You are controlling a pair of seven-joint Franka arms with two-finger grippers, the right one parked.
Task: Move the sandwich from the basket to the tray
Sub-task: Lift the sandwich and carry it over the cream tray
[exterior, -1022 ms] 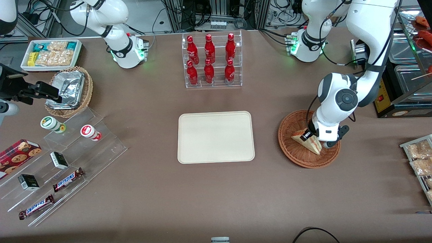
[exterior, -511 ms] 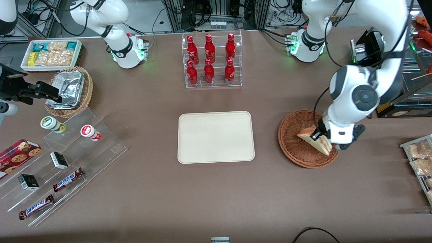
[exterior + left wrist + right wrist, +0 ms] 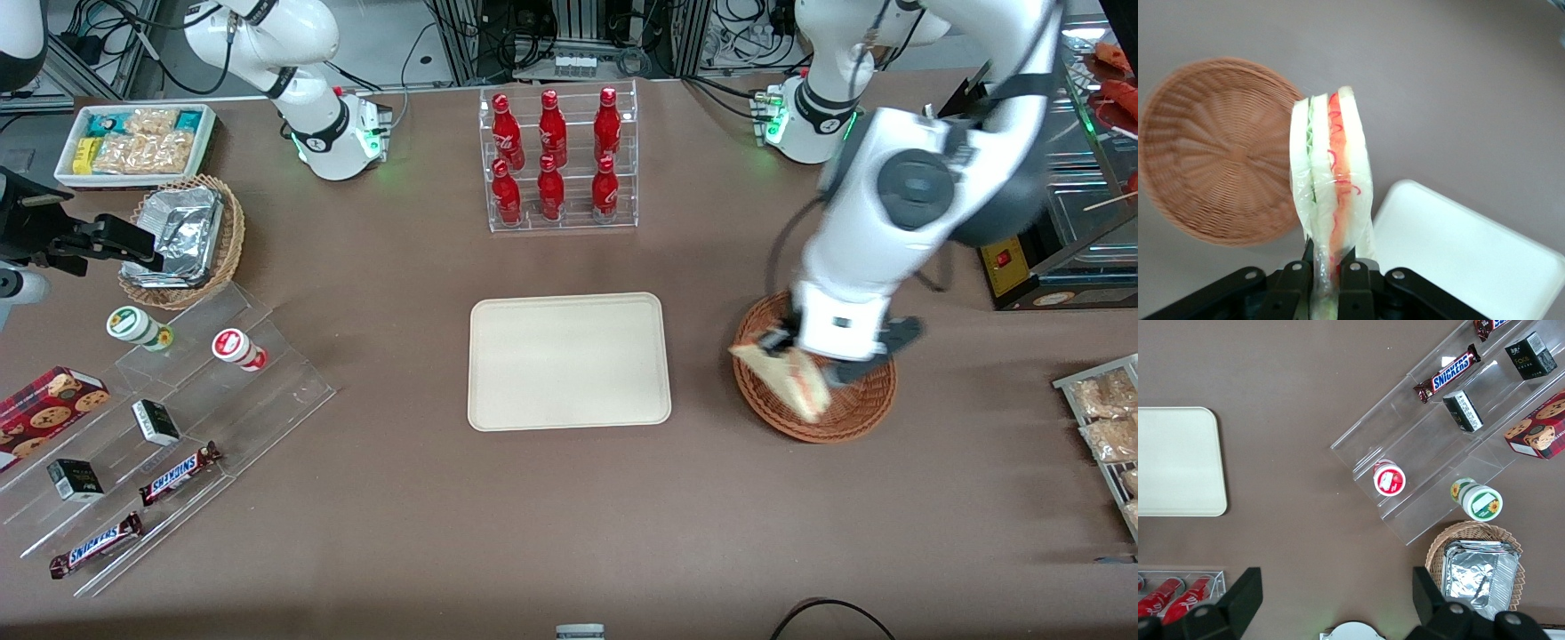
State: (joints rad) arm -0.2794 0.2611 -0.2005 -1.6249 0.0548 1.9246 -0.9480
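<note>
Clearly the gripper (image 3: 787, 348) is clamped on the sandwich (image 3: 787, 373), holding it in the air above the basket (image 3: 853, 418), over the part of the rim that faces the tray (image 3: 569, 360). From the wrist camera, the black fingers (image 3: 1293, 279) pinch the wrapped wedge (image 3: 1330, 177) at its lower end, and its white bread, green and red-orange layers stand on edge. Below it the reddish-brown wicker basket (image 3: 1211, 153) lies bare inside, with a corner of the cream tray (image 3: 1458, 250) just beside it. That tray sits flat at mid-table, with the rack of red bottles (image 3: 556, 160) farther from the front camera
</note>
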